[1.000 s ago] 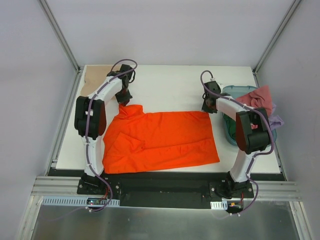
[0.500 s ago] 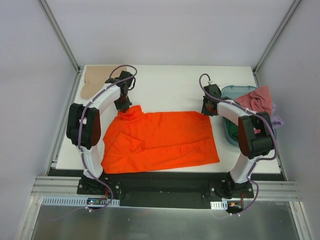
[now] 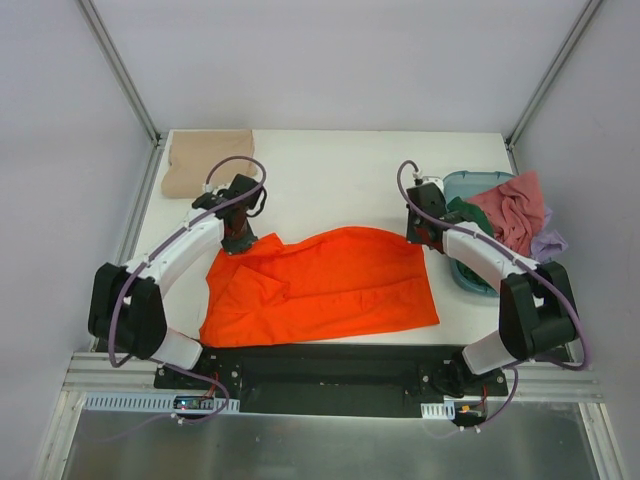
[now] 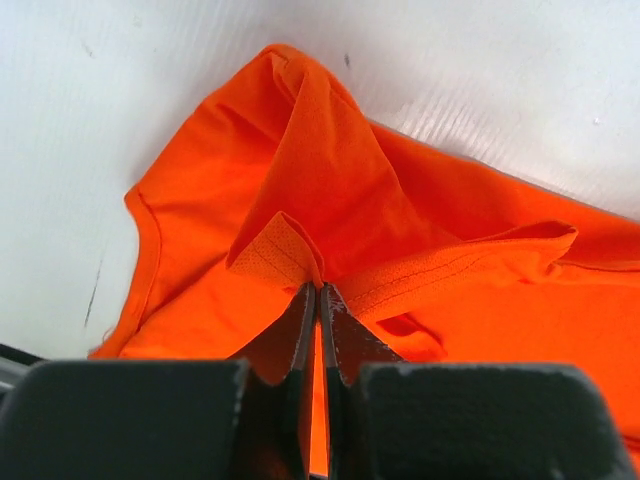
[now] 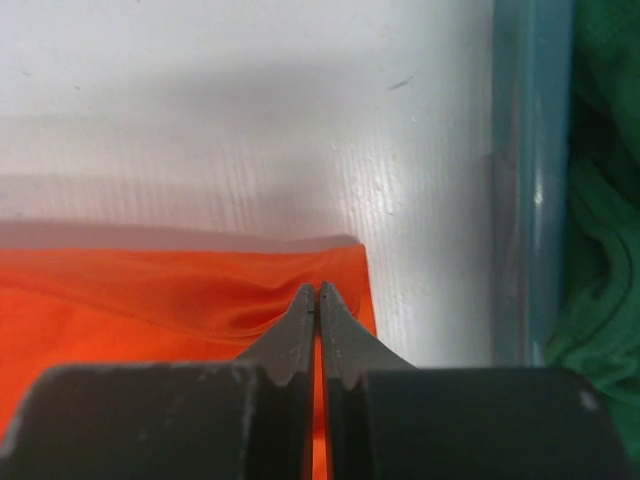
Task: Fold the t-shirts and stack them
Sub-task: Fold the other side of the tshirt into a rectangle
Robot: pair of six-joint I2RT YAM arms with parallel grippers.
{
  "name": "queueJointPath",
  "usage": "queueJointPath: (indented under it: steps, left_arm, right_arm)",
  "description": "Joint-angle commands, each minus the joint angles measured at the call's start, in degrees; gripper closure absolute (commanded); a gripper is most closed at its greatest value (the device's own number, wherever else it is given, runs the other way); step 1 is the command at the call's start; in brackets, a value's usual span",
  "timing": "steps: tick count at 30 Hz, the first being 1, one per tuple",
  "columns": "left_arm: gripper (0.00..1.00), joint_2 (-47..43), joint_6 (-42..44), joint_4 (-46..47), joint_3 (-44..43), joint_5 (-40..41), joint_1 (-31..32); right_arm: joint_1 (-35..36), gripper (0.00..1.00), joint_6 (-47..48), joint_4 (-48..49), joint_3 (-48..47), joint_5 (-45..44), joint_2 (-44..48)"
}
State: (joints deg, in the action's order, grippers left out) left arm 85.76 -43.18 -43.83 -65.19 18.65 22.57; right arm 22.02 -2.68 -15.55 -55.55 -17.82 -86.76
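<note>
Left hand (image 3: 239, 240): fingers pressed together, clamped on a bunched fold of the orange t-shirt (image 3: 320, 285) at its far-left corner. The left wrist view shows hem and sleeve cloth pinched right at the tips.

Right hand (image 3: 423, 235): also closed, nipping the shirt's far-right corner. The right wrist view shows the cloth edge caught between the tips, with bare table (image 3: 340, 180) beyond.

Shirt: lies at lower centre of the overhead frame. Its long axis runs left to right, spanning the gap between the two hands. Its body spreads from both hands toward the bottom of the frame. The far edge bows up in an arc between the two grips; the near edge lies flat along the bottom of the table.

The relation that matters is that each hand holds the corner on its own side, and the rest of the shirt lies on the bottom-of-frame side of both. A fold would likely carry the held edge down the frame over the body, the left arm travelling farther and faster than the right.

Outward: a folded tan t-shirt (image 3: 208, 160) sits at upper left, well apart from the orange one. A teal tub (image 3: 478, 176) stands just right of the right hand. It holds a pink garment (image 3: 510, 210) and a dark green garment (image 3: 462, 210), and a lilac garment (image 3: 548, 243) spills over its right rim.
</note>
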Motion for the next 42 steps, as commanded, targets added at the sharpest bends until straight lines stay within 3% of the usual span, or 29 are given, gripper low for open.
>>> queueJointPath:
  steps: [1, 15, 31, 42]
  left_arm:
    - [1.0, -6.99, -3.05, -0.81, 4.44, 0.78, 1.07]
    - [1.0, -24.93, -11.92, -0.99, 21.5, -5.03, 6.7]
    - [1.0, -33.63, -15.53, -6.79, 22.12, -9.16, 8.28]
    - [1.0, -36.53, -20.62, -6.97, 28.35, -12.85, 11.53]
  right_arm:
    - [-0.05, 0.99, 1.53, -1.67, 2.2, -4.14, 4.05]
    - [-0.14, 0.99, 2.24, -1.24, 5.97, -3.8, 7.48]
    - [-0.05, 0.99, 4.44, -0.62, 7.21, -4.24, 7.92]
    - [-0.22, 0.99, 0.75, 0.44, 7.65, -3.26, 5.73]
